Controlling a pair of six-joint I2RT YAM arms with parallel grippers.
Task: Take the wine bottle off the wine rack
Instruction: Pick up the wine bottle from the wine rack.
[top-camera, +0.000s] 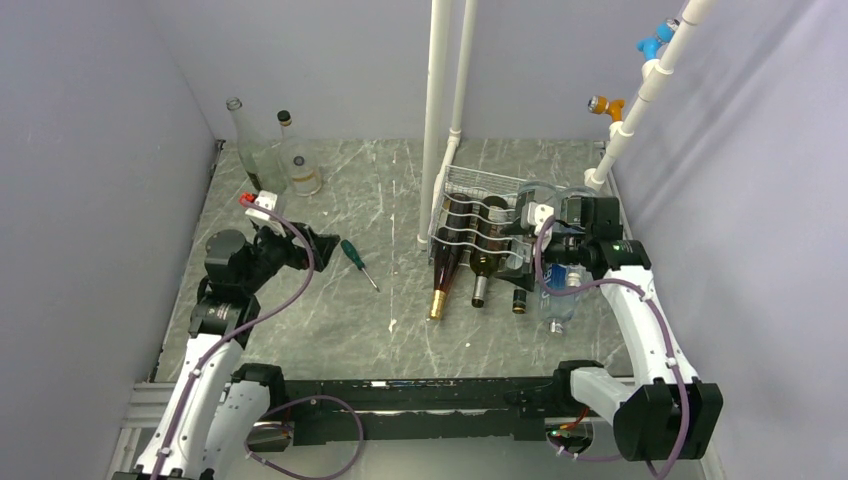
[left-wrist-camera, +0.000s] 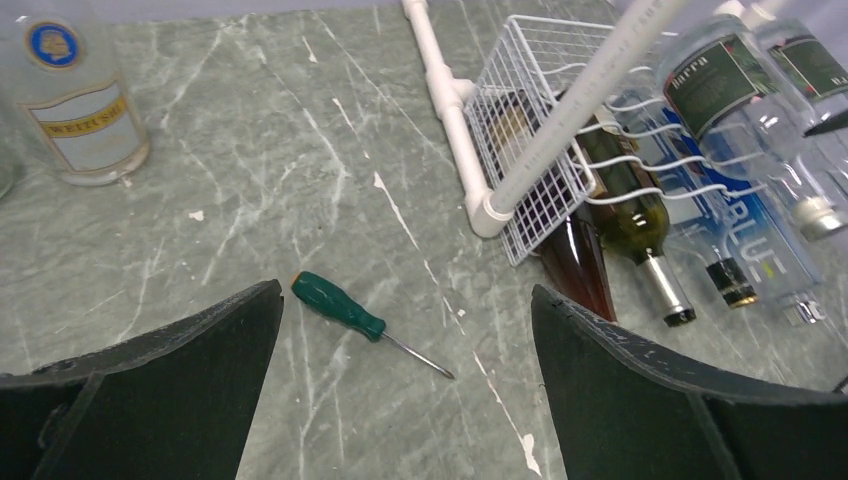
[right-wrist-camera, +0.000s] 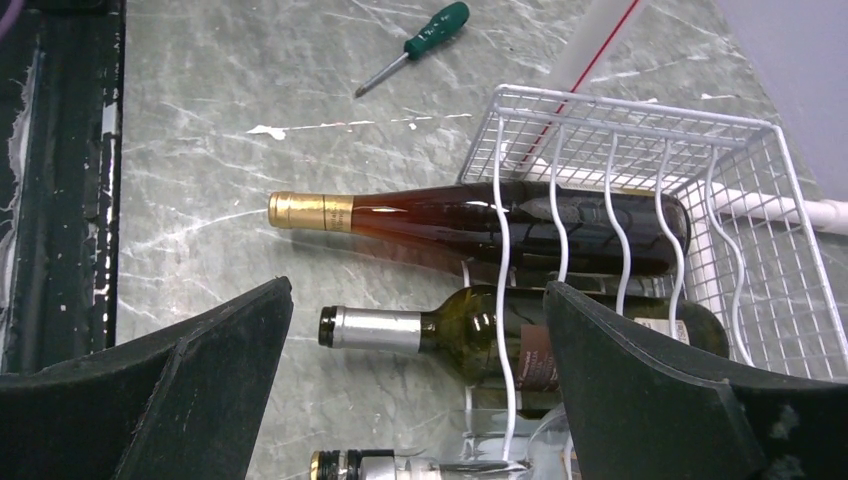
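Right of centre in the overhead view, the green glass wine bottle (top-camera: 486, 262) lies in the white wire wine rack (top-camera: 475, 183), neck toward the frame bottom, beneath the wide-open, empty right gripper (right-wrist-camera: 412, 300); left gripper (left-wrist-camera: 405, 292), equally open and empty, well apart.

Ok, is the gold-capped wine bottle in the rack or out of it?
In. The gold-capped wine bottle lies on its side, body under the wine rack's wires, neck sticking out.

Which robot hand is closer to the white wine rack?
Right. The right gripper hangs open at the right side of the wine rack. The left gripper, also open, is far off across the table, on the other side of the green screwdriver.
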